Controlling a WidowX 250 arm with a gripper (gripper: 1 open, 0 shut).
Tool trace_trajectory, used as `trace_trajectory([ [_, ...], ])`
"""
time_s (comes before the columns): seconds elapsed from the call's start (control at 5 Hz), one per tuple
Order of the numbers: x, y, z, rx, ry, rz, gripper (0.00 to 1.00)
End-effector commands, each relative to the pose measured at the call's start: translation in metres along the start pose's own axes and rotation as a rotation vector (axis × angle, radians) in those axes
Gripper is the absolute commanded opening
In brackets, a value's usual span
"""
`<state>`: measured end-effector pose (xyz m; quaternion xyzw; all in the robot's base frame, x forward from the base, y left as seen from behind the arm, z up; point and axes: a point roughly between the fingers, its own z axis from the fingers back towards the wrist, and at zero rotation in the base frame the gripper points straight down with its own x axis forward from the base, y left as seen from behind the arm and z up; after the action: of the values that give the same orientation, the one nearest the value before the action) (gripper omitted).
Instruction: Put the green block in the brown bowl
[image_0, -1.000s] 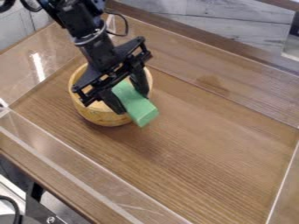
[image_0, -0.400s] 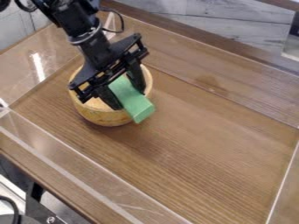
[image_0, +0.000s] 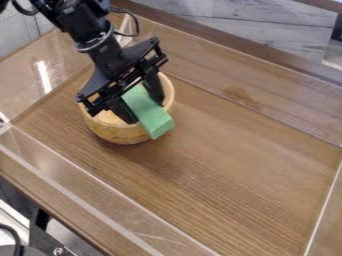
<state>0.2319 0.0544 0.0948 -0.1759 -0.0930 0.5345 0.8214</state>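
Observation:
The green block (image_0: 148, 113) hangs tilted between my gripper's fingers, its lower end sticking out past the right rim of the brown bowl (image_0: 114, 130). My gripper (image_0: 130, 99) points steeply down over the bowl and is shut on the block. The black fingers (image_0: 95, 103) straddle the bowl's hollow and hide most of its inside. The bowl sits on the wooden tabletop at the left of the camera view.
The wooden tabletop (image_0: 241, 150) stretches to the right and front of the bowl. Low clear walls (image_0: 80, 190) run along the table's front and left edges. A grey wall and ledge (image_0: 287, 30) stand at the back.
The gripper has turned slightly while holding the block, and the block's lower end has shifted a little to the left, closer to the bowl. The bowl has not moved.

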Motion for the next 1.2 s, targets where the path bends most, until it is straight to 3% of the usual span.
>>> trace_trajectory([
  [0.0, 0.0051, -0.0037, 0.0086, -0.036, -0.045, -0.019, 0.00],
  [0.6, 0.0079, -0.0018, 0.0053, -0.048, -0.079, -0.059, 0.00],
  [0.8, 0.0087, -0.0020, 0.0030, -0.048, -0.090, -0.075, 1.00],
  [1.0, 0.0086, -0.0042, 0.0025, -0.050, -0.097, -0.094, 1.00],
])
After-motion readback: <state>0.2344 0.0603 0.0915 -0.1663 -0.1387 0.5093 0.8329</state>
